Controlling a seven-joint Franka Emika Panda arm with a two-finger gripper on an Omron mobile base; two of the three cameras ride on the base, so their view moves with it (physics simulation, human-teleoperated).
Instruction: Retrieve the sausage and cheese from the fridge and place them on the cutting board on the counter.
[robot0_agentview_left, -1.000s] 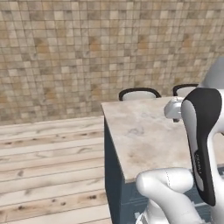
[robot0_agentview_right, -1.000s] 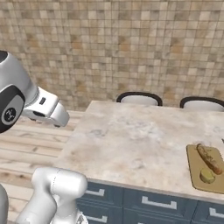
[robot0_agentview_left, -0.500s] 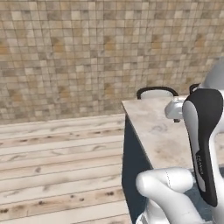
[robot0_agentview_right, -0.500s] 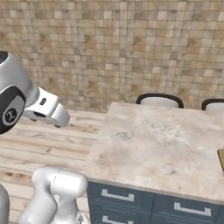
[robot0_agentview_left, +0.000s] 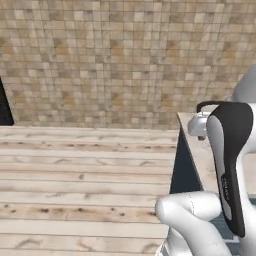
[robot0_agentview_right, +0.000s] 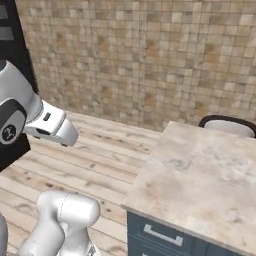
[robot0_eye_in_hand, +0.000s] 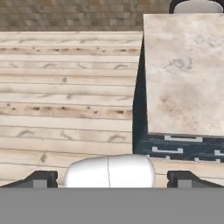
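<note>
I found the gripper (robot0_eye_in_hand: 109, 179) released, jaws wide, grasping nothing. The counter (robot0_eye_in_hand: 186, 74) occupied the upper right of the hand view; the fridge (robot0_agentview_right: 17, 90) edged the right base view's left.

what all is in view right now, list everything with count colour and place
counter: one, pale beige mottled stone top, on the right
drawers: several, navy blue with silver handles, under the counter top
chair: one, dark frame with a pale seat, behind the counter's far edge
floor: one, light wooden planks, left of the counter
wall: one, small tan and brown tiles, at the back
gripper: one, dark fingertips, open, holding nothing
</note>
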